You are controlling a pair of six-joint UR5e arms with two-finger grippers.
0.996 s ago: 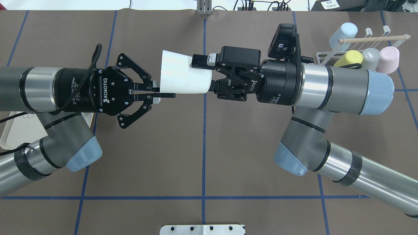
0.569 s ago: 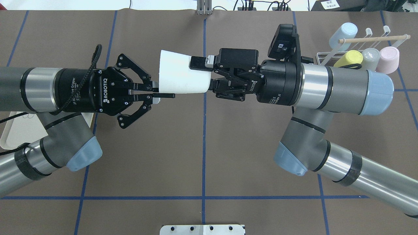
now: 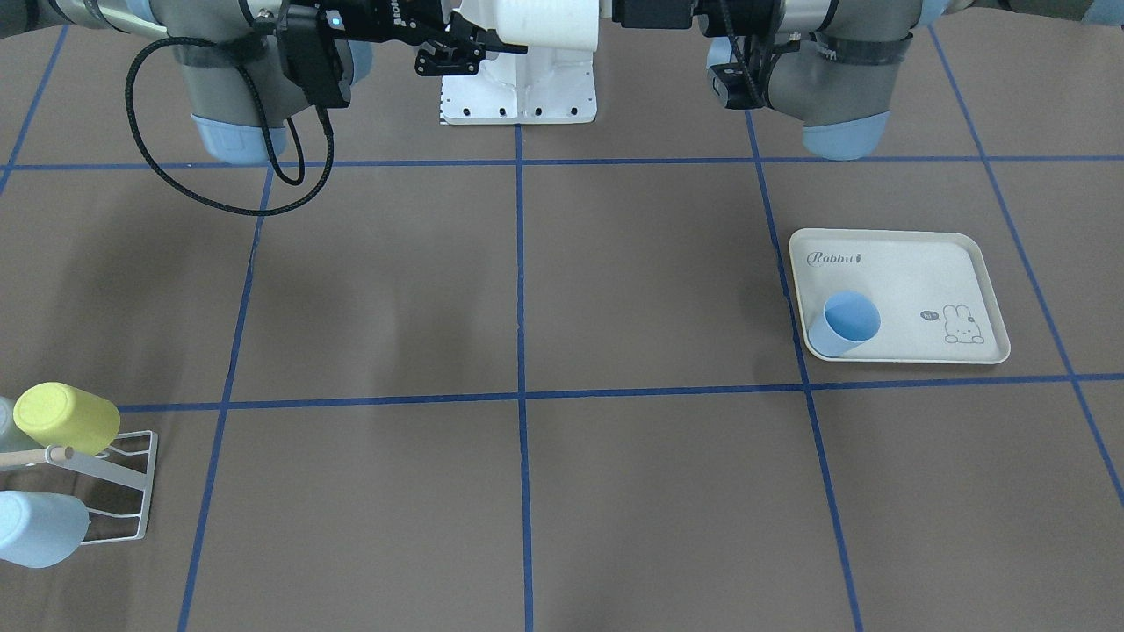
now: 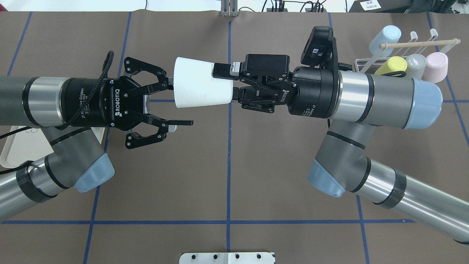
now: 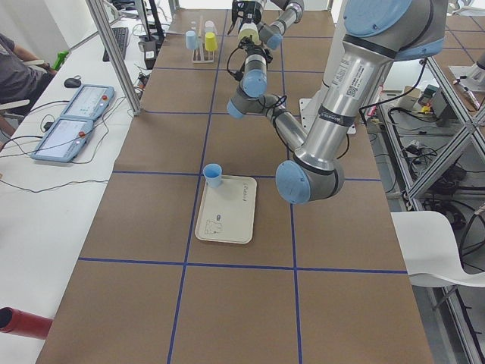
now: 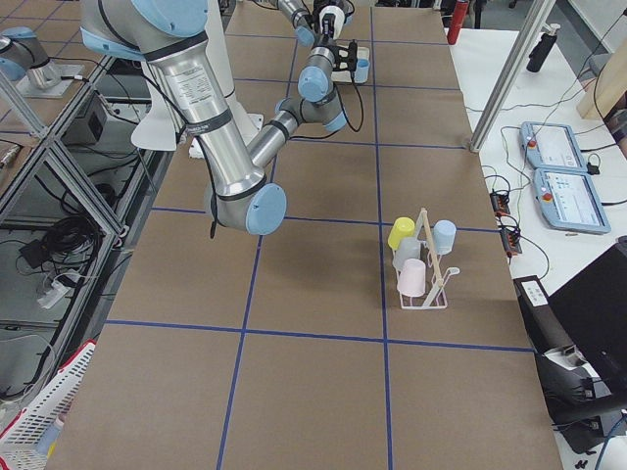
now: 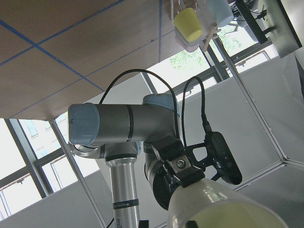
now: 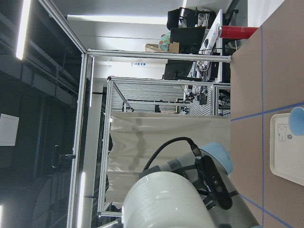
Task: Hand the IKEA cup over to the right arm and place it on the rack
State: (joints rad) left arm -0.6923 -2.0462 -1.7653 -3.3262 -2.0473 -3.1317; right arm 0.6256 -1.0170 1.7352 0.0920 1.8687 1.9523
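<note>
**Cup** [image 4: 199, 88]: 1, white. Held in the air on its side between the 2 grippers. The wide rim is toward the left gripper and the narrow end toward the right gripper.

**Right gripper** [image 4: 229, 83]: clenched on the cup's narrow end. 1 finger lies along the outer wall.

**Left gripper** [image 4: 176, 101]: released, jaws spread wide at the cup's rim. The upper fingertip is just beside the rim, and contact cannot be told. The lower finger is clear of the cup. In the left wrist view the cup's rim fills the bottom edge.

**Rack** [image 4: 361, 63]: white wire, on the table behind the right gripper's wrist, well apart from the cup. A dowel [image 4: 419, 44] lies across its prongs. It holds 4 pieces:
- pale blue cup [image 4: 384, 38]
- yellow cup [image 4: 390, 66]
- grey cup [image 4: 416, 64]
- pink cup [image 4: 434, 66]

**Tray** [image 3: 904, 281]: cream, rabbit print, flat on the table on the left gripper's side, well apart from both grippers. 1 blue cup [image 3: 845, 323] stands at its corner.

**Table** [image 4: 227, 176]: brown surface with a blue tape grid, beneath both grippers.

**Person** [image 5: 11, 68]: only partly in view, seated at the side bench in the exterior left view, far from both grippers.
</note>
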